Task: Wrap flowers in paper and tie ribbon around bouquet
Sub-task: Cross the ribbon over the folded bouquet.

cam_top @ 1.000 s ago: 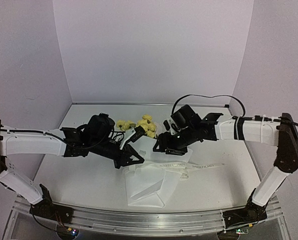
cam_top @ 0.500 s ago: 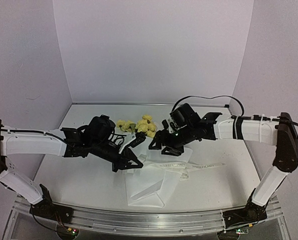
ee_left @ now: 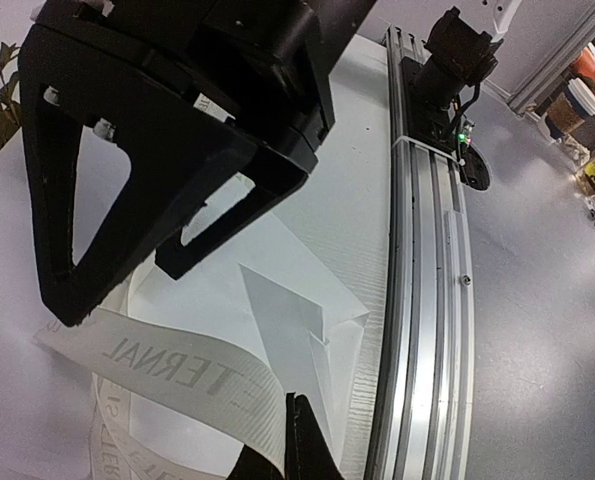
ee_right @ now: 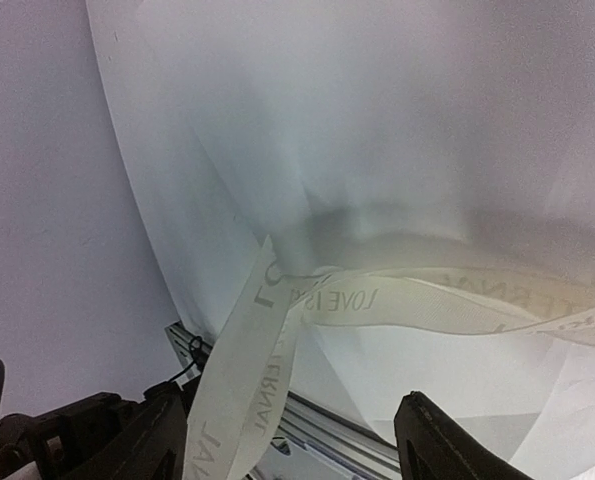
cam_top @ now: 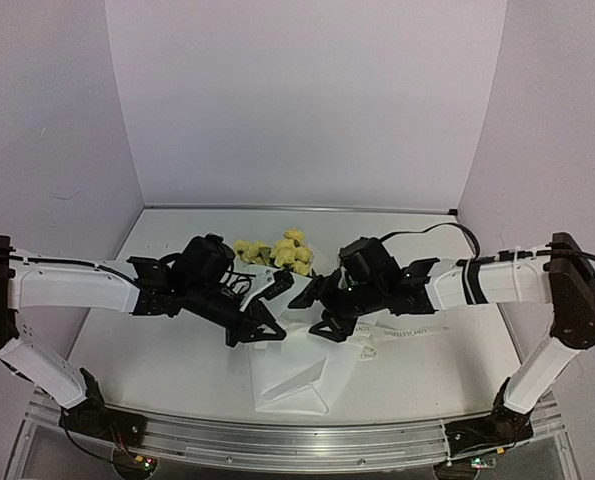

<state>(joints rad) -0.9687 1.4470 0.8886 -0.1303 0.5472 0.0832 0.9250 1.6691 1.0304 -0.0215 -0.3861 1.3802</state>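
The ribbon (ee_right: pixel 407 300) lay looped across the paper (cam_top: pixel 297 375), its lettered band running over the creased white sheet in the middle of the table (cam_top: pixel 147 350). The left gripper (ee_left: pixel 292 440) was clenched on one stretch of the ribbon. The right gripper (ee_right: pixel 289 415) stood released, its fingers wide apart and a loose length of ribbon hanging between them. The flowers (cam_top: pixel 282 252) lay just beyond both grippers, at the far end of the paper.

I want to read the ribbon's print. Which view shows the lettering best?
The left wrist view: the ribbon fills the foreground, letters large and sharp. Right wrist shows it looped, print fainter; top external shows only a thin strip, unreadable.
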